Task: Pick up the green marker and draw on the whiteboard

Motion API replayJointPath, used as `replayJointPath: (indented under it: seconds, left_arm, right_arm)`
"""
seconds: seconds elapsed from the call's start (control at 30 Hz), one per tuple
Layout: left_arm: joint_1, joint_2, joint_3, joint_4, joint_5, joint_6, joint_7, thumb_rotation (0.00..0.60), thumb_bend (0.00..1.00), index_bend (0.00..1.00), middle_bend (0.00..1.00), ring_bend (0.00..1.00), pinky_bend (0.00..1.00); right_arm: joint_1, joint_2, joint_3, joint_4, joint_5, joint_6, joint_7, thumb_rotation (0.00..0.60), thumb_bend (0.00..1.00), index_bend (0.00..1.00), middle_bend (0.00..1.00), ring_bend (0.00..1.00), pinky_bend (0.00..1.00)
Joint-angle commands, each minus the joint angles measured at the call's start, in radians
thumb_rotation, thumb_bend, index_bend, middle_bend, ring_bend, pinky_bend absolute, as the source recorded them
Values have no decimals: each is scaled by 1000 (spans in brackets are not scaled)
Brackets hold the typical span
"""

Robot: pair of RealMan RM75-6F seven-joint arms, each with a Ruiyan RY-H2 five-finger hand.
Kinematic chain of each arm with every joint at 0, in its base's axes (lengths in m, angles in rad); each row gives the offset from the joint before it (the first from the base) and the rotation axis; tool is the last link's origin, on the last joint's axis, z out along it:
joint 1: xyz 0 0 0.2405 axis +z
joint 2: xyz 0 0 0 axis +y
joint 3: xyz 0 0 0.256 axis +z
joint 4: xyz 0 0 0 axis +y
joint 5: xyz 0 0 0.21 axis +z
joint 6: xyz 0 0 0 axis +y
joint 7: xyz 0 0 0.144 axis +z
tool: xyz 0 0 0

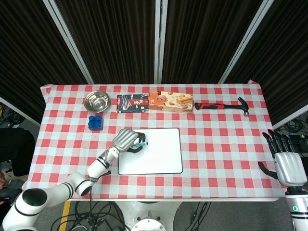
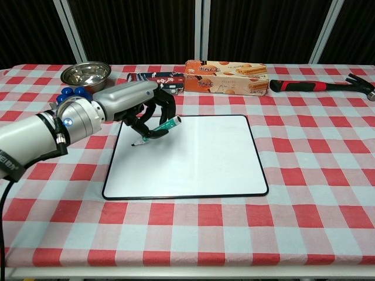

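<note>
My left hand point(image 1: 126, 139) point(image 2: 137, 104) grips the green marker point(image 2: 158, 129) point(image 1: 140, 144), which slants with its tip down at the left part of the whiteboard point(image 2: 193, 158) point(image 1: 156, 154). The tip looks on or just above the white surface; contact is unclear. No marks show on the board. My right hand point(image 1: 288, 160) hangs off the table's right edge in the head view, fingers spread and holding nothing.
Along the far side lie a steel bowl point(image 1: 96, 100), a blue block cluster point(image 1: 95, 121), a dark flat packet point(image 1: 132, 102), an orange biscuit box point(image 1: 170, 101) and a red-handled hammer point(image 1: 221, 105). The red-checked tablecloth point(image 1: 221, 149) covers the table.
</note>
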Motion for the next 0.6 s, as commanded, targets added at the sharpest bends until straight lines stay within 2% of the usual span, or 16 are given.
replayJointPath:
  seconds: [0.03, 0.33, 0.6]
  left_arm:
    - [-14, -25, -7, 21, -4, -9, -7, 600, 429, 567, 601, 718, 959]
    - [-89, -118, -47, 94, -14, -37, -17, 600, 429, 567, 601, 717, 959]
    - [-96, -46, -72, 0, -31, -21, 7, 600, 429, 567, 601, 717, 956]
  right_arm:
    - [-3, 1, -1, 2, 1, 4, 2, 600, 151, 0, 21, 0, 0]
    - [-20, 13, -1, 7, 12, 20, 17, 600, 151, 0, 21, 0, 0]
    - [-23, 12, -1, 19, 4, 25, 32, 600, 151, 0, 21, 0, 0]
